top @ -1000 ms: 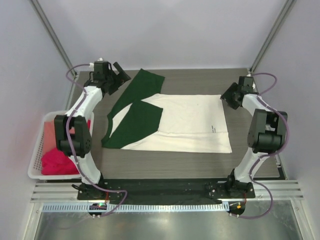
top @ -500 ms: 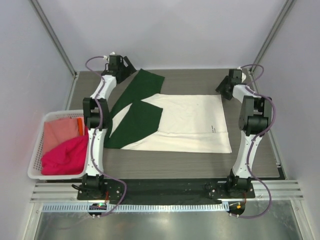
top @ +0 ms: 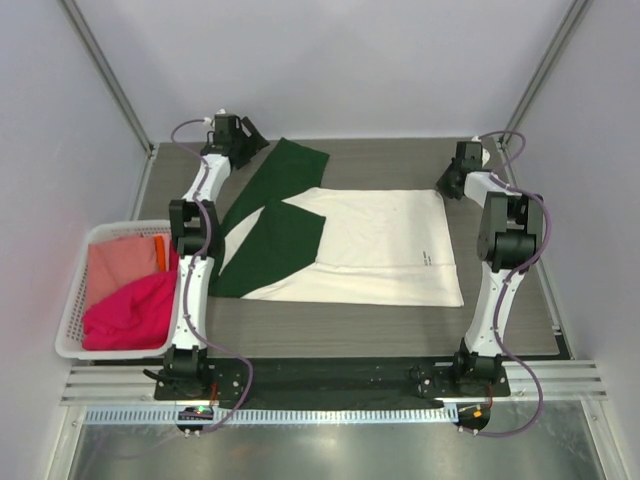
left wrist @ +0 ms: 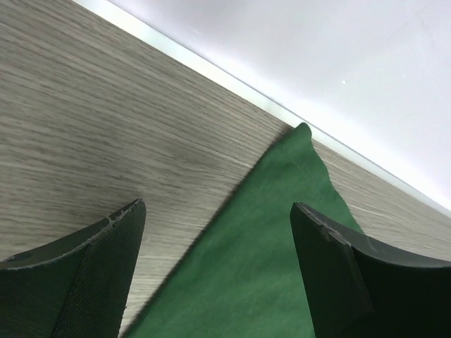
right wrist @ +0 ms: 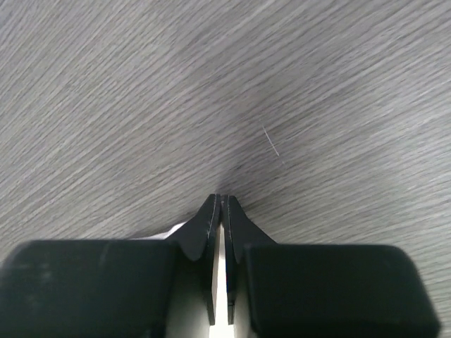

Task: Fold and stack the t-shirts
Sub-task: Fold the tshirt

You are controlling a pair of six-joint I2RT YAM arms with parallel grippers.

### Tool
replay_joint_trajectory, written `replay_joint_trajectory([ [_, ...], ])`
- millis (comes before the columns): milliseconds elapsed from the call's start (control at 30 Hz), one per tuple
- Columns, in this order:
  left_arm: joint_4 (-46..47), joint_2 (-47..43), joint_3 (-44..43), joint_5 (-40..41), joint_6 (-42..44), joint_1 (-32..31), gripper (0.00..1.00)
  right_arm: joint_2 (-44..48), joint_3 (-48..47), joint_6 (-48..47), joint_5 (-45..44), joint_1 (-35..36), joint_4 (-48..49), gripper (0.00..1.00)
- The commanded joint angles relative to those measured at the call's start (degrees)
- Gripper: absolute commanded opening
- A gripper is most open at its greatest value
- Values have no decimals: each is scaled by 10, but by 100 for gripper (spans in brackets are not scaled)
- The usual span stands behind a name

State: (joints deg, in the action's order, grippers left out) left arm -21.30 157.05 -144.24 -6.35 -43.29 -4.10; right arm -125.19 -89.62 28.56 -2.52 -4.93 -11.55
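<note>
At far edge: left fingers (left wrist: 91,282) wide over green sleeve (left wrist: 268,239); right fingers (right wrist: 201,236) pressed together by cream shirt (top: 370,240).

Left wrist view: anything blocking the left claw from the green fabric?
Nothing visible. The left claw is open, and only the green fabric and bare table show between its fingers. The fabric's corner lies flat on the table with nothing on top of it.
</note>
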Motion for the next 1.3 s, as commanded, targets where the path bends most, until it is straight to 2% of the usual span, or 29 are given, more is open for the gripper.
replay_joint_trajectory([
  [0,-9,26,-17,-41,-21,1,84,3,6,-8,10,6,-18,9],
  [233,6,30,4,-74,-25,-1,79,17,19,-5,1,7,-18,1],
  [667,0,40,4,-94,-36,-18,70,28,25,3,-2,3,-16,1],
  [767,-1,43,2,-96,-36,-19,66,38,35,4,-3,1,-9,1],
  [833,-2,47,0,-101,-36,-19,58,42,41,5,-3,0,-4,1],
  [1000,-3,56,7,-109,-55,-19,56,52,45,3,-2,-2,-2,2],
  [1100,-8,56,10,-95,-48,-24,55,62,52,1,-17,-1,-1,27],
  [1167,-8,54,10,-89,-46,-26,49,69,60,-3,-24,-2,1,40],
  [1200,-8,55,10,-93,-46,-26,35,73,66,-4,-26,-2,4,41],
  [1267,-1,55,9,-96,-49,-26,25,75,67,-8,-24,-1,4,41],
])
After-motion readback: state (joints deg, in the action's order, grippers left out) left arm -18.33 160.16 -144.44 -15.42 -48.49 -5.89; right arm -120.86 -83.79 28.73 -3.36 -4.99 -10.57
